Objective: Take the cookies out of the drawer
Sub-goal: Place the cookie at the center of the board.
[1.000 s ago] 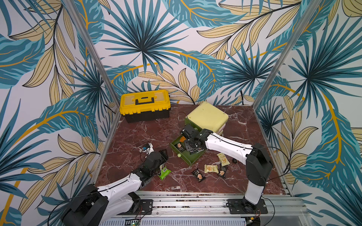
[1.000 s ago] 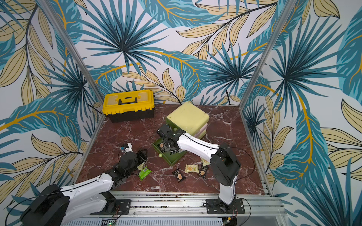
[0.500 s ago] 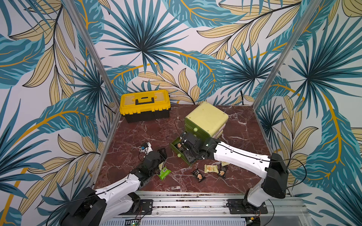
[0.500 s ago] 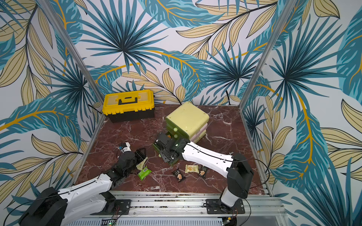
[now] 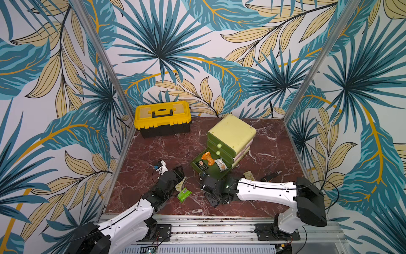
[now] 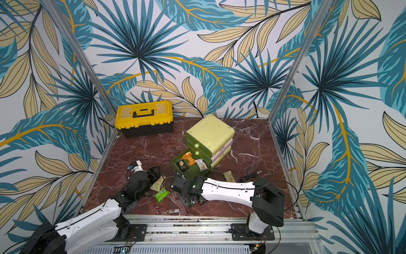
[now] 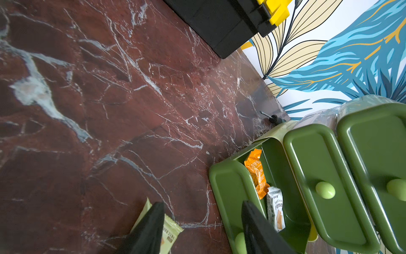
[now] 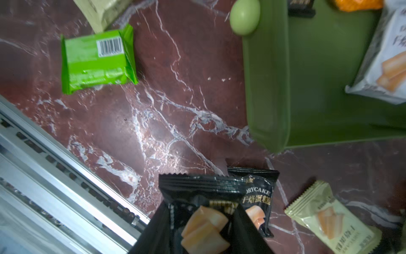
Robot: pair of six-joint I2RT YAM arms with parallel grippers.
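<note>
1. Read the table (image 5: 167,154) in the top views as a clock, with 12 at the back wall. The drawer (image 5: 217,173) stands open near centre. It holds three cookies: an orange packet (image 5: 207,158), a white packet (image 5: 220,165) and a dark packet (image 5: 201,165).
2. A pale packet (image 5: 180,187) and a green packet (image 5: 184,194) lie out on the table at 7 o'clock of the drawer.
3. The right tool (image 8: 200,207) is clenched on a black packet (image 8: 197,187). It hangs low over a spare black packet (image 8: 259,193), with a cream packet (image 8: 329,220) close by.
4. The left tool (image 7: 202,202) is released, with bare table between its fingers. One finger sits right beside the pale packet.
5. Risk: the wrapper is slick and crinkly, so it could slide out of the grip before it is set down.
6. Risk: the right arm lies low over loose packets. A level swing back toward 12 could sweep them along or clip the knob (image 8: 245,16).
7. Risk: the cabinet (image 5: 232,129) looks light, so a nudge on the drawer front could shift it or push the drawer in.
8. Risk: both tools sit close in front of the same drawer, so reaching together invites a collision.
9. Pose: the right arm stretches nearly flat from its base at 5 o'clock toward 6, its wrist just short of the drawer front.
10. Pose: the left arm rises from 7 o'clock and its tool aims toward 1 o'clock, at the drawer.
</note>
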